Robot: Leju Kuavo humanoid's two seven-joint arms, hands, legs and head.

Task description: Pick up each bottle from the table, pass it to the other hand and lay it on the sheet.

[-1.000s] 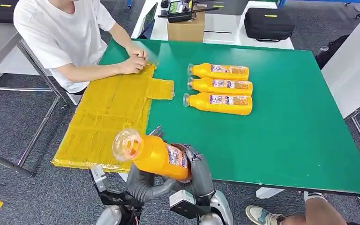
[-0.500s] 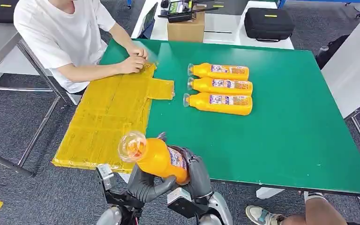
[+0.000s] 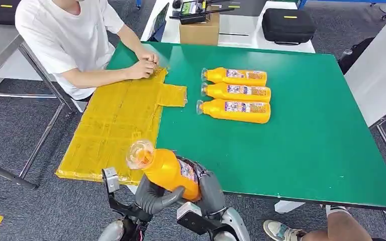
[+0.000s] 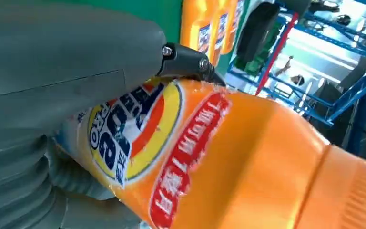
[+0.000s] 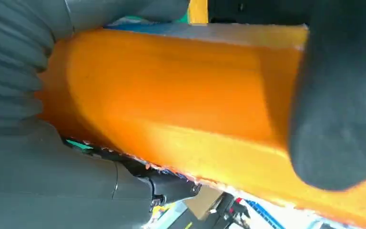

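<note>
Both hands, left hand and right hand, grip an orange bottle beside the green table.

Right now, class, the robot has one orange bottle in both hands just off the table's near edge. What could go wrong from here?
1. The held bottle sits between the left hand and right hand beyond the table's edge; a slip in the handover would likely drop it to the floor.
2. A person's hands rest on the yellow sheet, so placing there could crowd them.
</note>
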